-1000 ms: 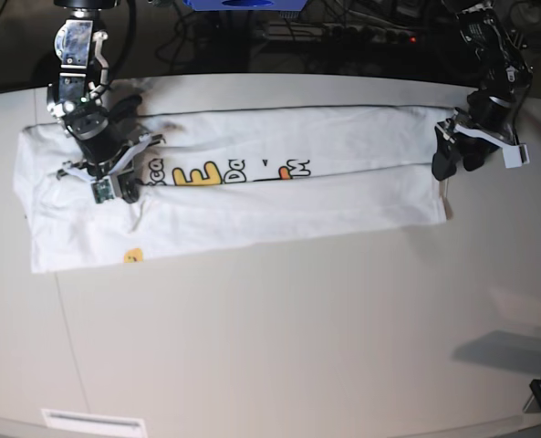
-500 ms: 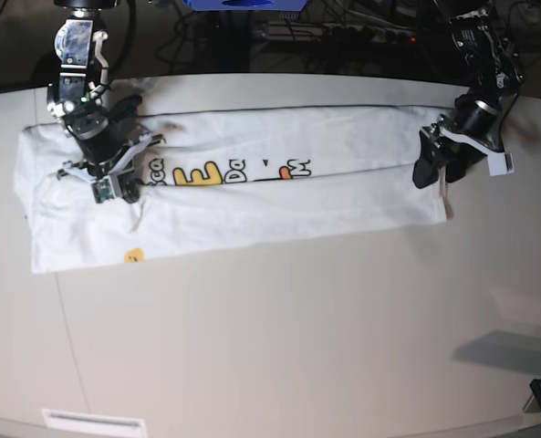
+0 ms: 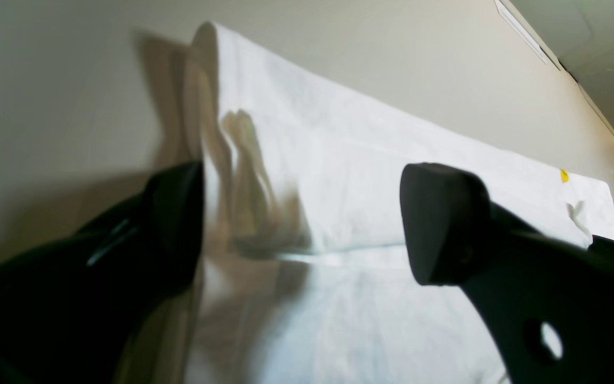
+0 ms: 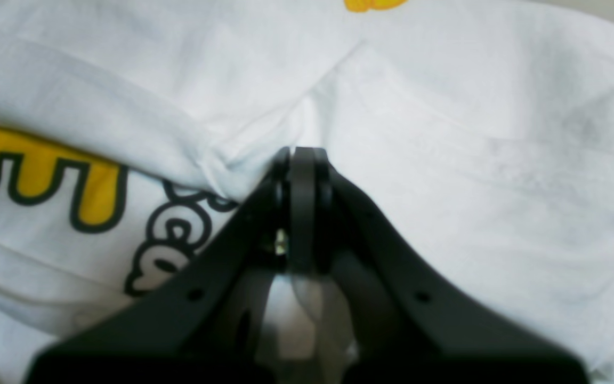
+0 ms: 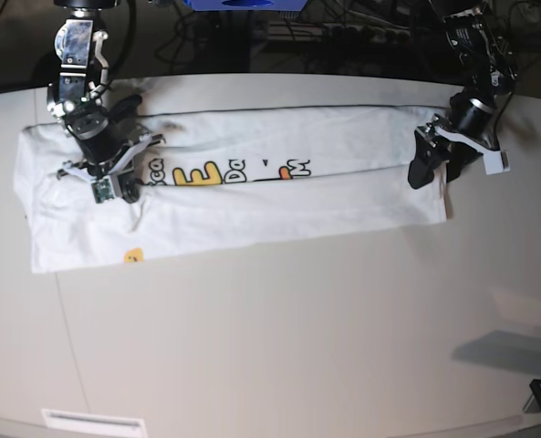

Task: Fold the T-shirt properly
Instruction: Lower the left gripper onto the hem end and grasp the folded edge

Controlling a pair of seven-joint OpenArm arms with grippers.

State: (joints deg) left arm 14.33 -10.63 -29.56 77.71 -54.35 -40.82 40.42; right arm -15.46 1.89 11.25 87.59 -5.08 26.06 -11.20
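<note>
Base view overhead, whole table (image 5: 279,338), wrist views close, all sharing T-shirt (image 5: 343,205).

Even overhead light, soft shadows on the table (image 5: 297,328), blurred close-range wrist views, curved base-view edges

Looks like a robotics lab: a broad, pale counter (image 5: 297,347) with two black robot arms mounted at its far edge, a tangle of cables (image 5: 343,32) and a power strip (image 5: 343,33) with a red light in the dark behind.
</note>
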